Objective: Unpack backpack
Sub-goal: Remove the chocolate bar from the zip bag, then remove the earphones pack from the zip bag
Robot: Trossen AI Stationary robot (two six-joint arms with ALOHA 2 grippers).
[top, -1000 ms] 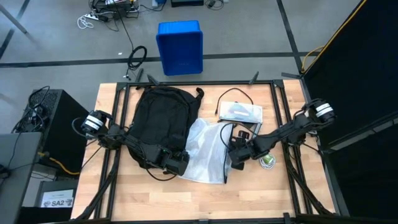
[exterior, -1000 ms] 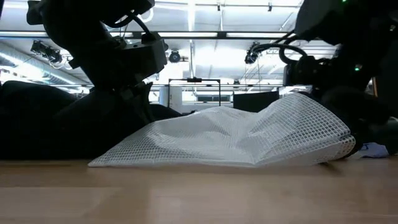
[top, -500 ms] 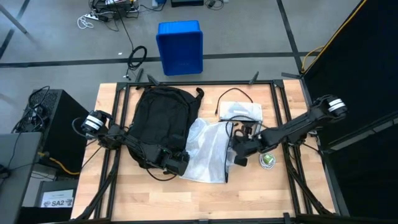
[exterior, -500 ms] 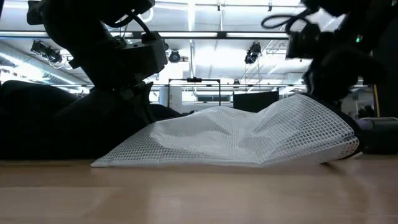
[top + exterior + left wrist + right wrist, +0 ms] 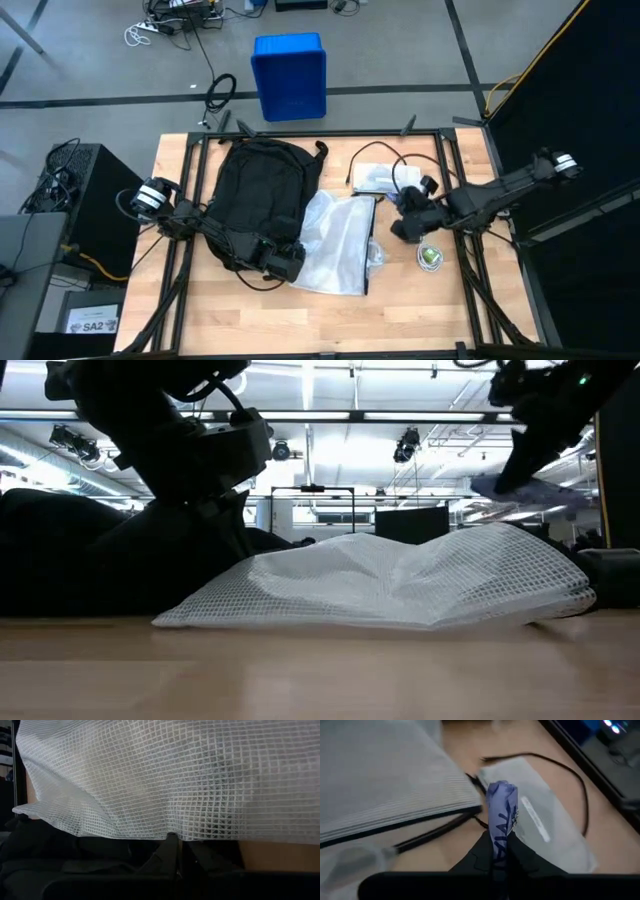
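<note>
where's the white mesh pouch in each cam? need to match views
High view: white mesh pouch lies mid-table, between the backpack and the right gripper.
Low view: it fills the centre, flat on the table.
Left wrist view: it covers most of the picture, just beyond the left gripper.
Right wrist view: it shows at one side, past the right gripper.
Shared landmark: the backpack, dark mass beside the pouch in the high, low and left wrist views.

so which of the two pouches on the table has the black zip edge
The big white mesh pouch lying against the backpack; its black zip edge faces the right gripper. The smaller flat grey pouch beyond it shows a black edge too.
</note>
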